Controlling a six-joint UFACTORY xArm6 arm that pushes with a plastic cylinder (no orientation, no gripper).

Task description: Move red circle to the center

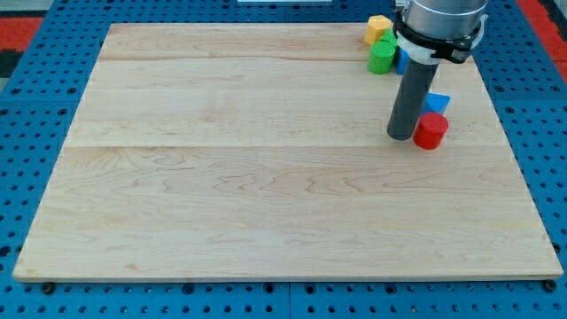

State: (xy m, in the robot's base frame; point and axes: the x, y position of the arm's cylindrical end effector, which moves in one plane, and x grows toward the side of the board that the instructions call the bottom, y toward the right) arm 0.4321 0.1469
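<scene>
The bare near half of the wooden table lies empty as my tip, a plain rod end effector with nothing to open or hold, rests just left of the red circle at the far right. The circle sits well right of centre. Pushing from this side would likely drive it further right, toward the edge; the tip probably needs to round it first. A blue block sits just behind the circle, and green and yellow blocks cluster at the far edge.
</scene>
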